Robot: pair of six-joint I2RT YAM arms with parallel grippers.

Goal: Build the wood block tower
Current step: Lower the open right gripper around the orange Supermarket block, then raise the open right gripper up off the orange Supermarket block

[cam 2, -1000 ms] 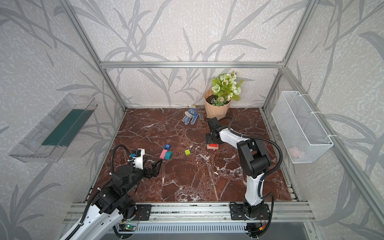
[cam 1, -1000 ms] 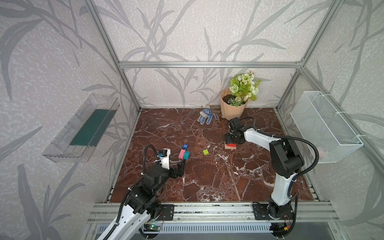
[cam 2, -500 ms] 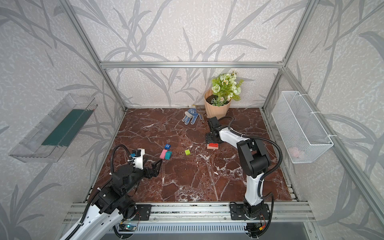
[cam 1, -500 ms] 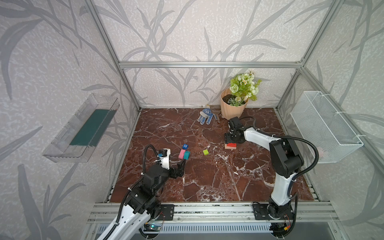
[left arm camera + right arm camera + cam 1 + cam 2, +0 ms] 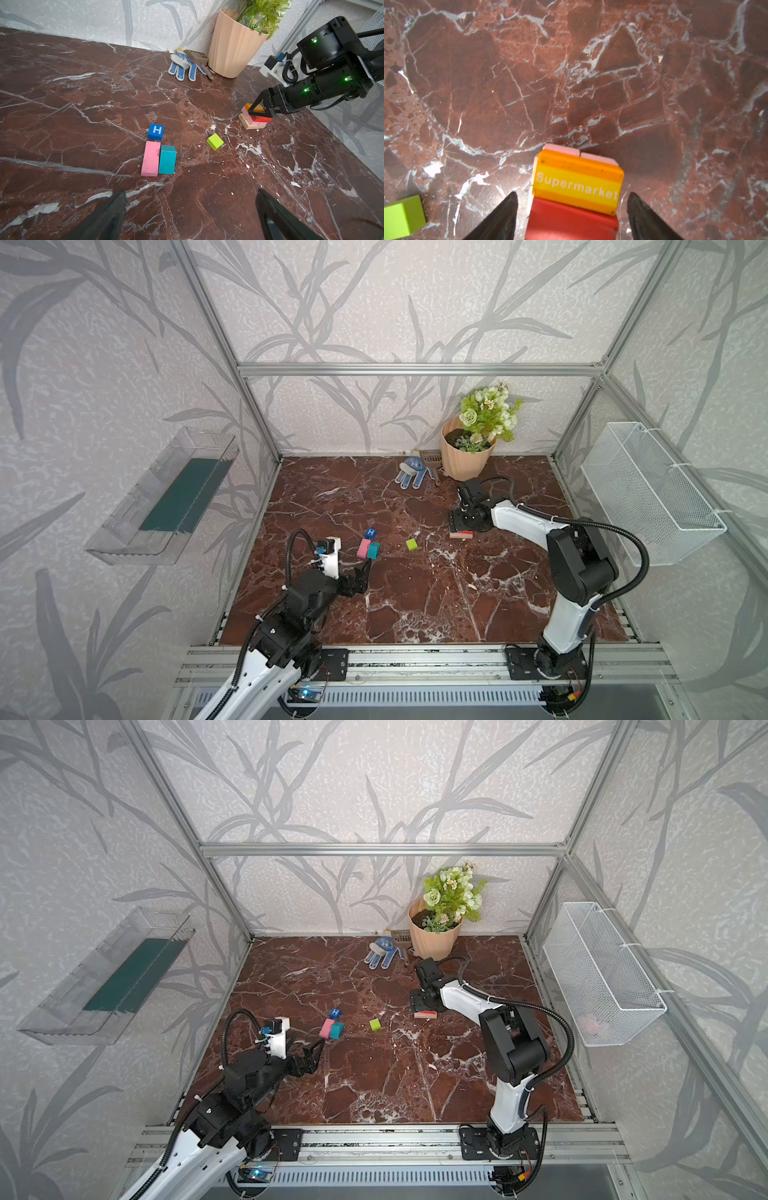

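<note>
Because its blocks (image 5: 262,119) look light, stiff and slick-painted, the tower (image 5: 252,123), right of centre in the left wrist view, would likely topple easily; pinch across flat long sides. Released, the right tool (image 5: 572,193) straddles the orange block (image 5: 577,180); the left tool (image 5: 191,191) gapes empty.

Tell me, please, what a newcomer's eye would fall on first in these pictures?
First, the small tower right of the table's centre, topped by an orange block lettered Supermarket, with the right gripper open astride it. Loose blocks lie nearer the left arm: a pink block and a teal block side by side, a blue H cube just beyond, a lime green cube toward the tower. The peach flowerpot at the back wall dwarfs the tower.
</note>
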